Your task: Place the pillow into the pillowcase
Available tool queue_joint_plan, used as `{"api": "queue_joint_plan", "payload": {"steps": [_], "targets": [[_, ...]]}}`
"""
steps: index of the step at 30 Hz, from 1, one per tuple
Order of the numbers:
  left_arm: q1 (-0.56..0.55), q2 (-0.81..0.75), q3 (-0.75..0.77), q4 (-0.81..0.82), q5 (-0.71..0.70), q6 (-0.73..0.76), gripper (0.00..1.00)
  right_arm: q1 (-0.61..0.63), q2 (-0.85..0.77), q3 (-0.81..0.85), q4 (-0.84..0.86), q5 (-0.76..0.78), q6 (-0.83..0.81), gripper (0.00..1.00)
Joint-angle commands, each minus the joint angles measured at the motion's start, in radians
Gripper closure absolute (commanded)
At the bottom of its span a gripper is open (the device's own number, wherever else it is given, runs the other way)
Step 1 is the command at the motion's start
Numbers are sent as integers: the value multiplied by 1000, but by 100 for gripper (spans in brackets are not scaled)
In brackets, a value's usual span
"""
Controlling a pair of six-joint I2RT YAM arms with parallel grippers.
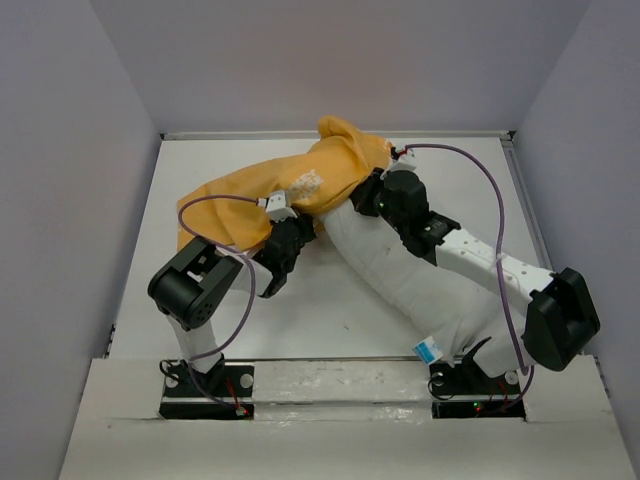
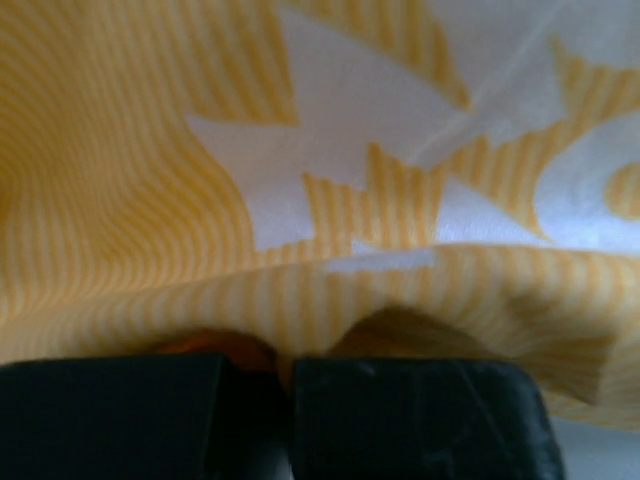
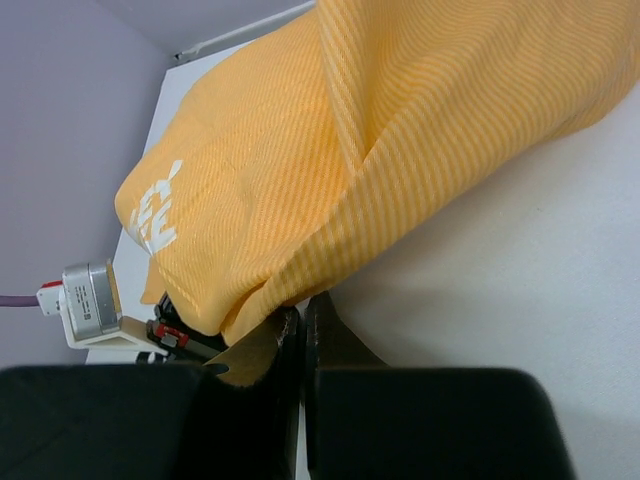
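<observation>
Clearly, both grippers were clamped on the pillowcase [image 1: 300, 185], which lay bunched across the far middle of the table [image 1: 320, 320], its orange-yellow cloth running from the left side up to a raised hump near the back wall. The left gripper [image 1: 300, 232] sat at the near edge of that cloth, and in the left wrist view its fingers [image 2: 420, 420] were pressed together with a fold of the striped fabric [image 2: 150, 200] pinched between them. The right gripper [image 1: 368, 192] stood at the case's right-hand edge. In its own view the fingers [image 3: 420, 420] were drawn together, nipping the lower hem of the pillowcase [image 3: 400, 130] just above the pillow [image 3: 520, 260].

The pillow [image 1: 400, 275] curved from beside the right arm's base, where its small blue-and-white tag [image 1: 428, 350] showed, up toward both grippers. Its far end disappeared under the orange cloth between them, and most of its white body lay outside the case.
</observation>
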Motion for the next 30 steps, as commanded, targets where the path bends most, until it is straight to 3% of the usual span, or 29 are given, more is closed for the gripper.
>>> {"api": "queue_joint_plan", "payload": {"steps": [1,4,7,8,11,14,18,21,25,28,30], "targets": [[6,-141,-56,123,102,4,100,1,-64,28,133,27,18,100],[6,-261,-168,183,306,-84,100,1,-51,4,214,70,49,100],[8,-322,-173,142,620,-167,100,1,-21,-70,459,141,93,100],[6,-327,-156,122,794,-196,100,1,2,-64,538,197,89,100],[5,-359,-159,168,1080,-317,100,12,123,26,593,300,31,100],[3,-429,-156,115,1213,-365,100,35,217,106,602,406,-34,100],[3,-482,-168,131,1270,-398,100,35,275,189,532,550,-36,100],[3,-517,-170,-61,1223,-274,100,35,248,195,512,637,-19,100],[-36,-445,-133,-165,1189,-205,100,35,203,236,506,643,-35,100],[-130,-381,-21,-247,1137,-78,100,101,297,348,475,636,-109,100],[-124,-403,-59,-261,1059,-50,100,113,332,349,481,595,-131,100]]}}
